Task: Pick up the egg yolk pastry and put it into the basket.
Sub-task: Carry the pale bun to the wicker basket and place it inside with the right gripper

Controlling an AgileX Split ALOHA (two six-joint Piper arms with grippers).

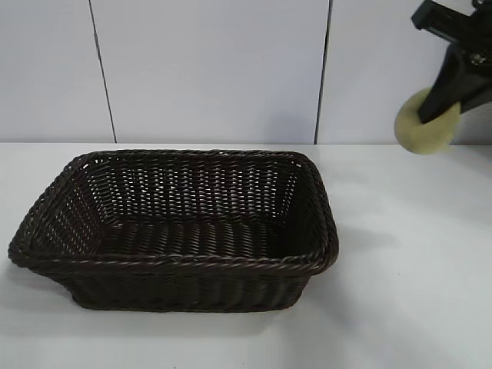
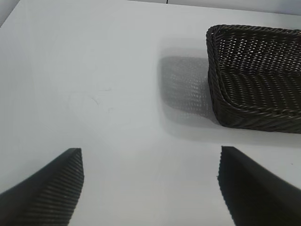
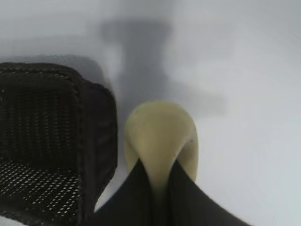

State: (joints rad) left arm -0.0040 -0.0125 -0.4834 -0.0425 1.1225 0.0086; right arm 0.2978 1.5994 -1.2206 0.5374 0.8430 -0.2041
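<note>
The right gripper hung high above the counter, off to the right of the basket and well apart from it. Its fingers were closed on the egg yolk pastry, pinching the pale yellow lump so that it bulged out on either side of them. The pastry was held that high probably so it could clear the braided rim on the way across. In the right wrist view the pastry sat just outside the basket's near corner, not yet over the opening.

The basket rested flat on the counter, and as far as its woven floor showed, nothing lay in it.

The left gripper hovered high over bare counter beside the basket, fingers spread wide and holding nothing, apparently idle.
</note>
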